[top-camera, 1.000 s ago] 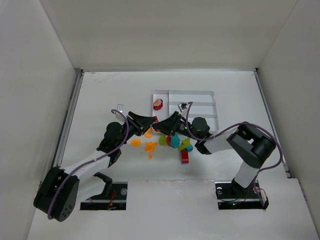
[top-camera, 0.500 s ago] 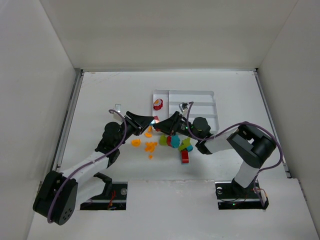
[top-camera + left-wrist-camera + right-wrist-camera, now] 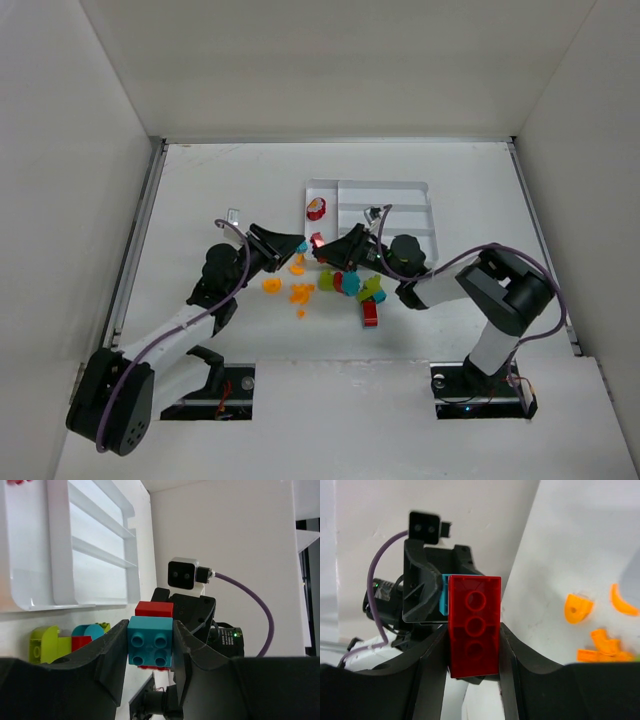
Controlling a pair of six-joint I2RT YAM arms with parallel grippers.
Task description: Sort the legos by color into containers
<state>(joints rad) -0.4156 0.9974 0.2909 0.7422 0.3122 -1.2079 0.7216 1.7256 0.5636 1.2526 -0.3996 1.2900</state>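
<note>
Clamped in L grip (image 3: 300, 245): teal brick (image 3: 150, 642), studs toward L wrist cam. Clamped in R grip (image 3: 322, 244): red brick (image 3: 474, 626), long axis 12–6 in R wrist view, three underside tubes showing. Face to face but apart, small gap between: red just behind teal from L side, teal edge peeking at 9 of red from R side. In top view, pair held btw the two tips, seemingly off the table, line approx 9–3 w/ teal at 9, red at 3; already pulled apart along that line, judged. Neither arm nearer, each already on own brick. Tray (image 3: 380, 183) close at 12–1 of the pair; narrow bay (image 3: 322, 192) w/ red piece (image 3: 316, 209) straight at 12, so a short hop for R grip w/ red now freed. No teal seen in tray; bay for it not clear. Orange bits (image 3: 299, 293) at 6 of pair, mixed heap (image 3: 358, 288) of green/teal/red at 4–5, all loose on table, unsorted. Vs 1 s back: both tips shifted slightly apart, each w/ its brick; L forearm swung a bit toward 9–10; bricks now parted; loose bits unmoved.
</note>
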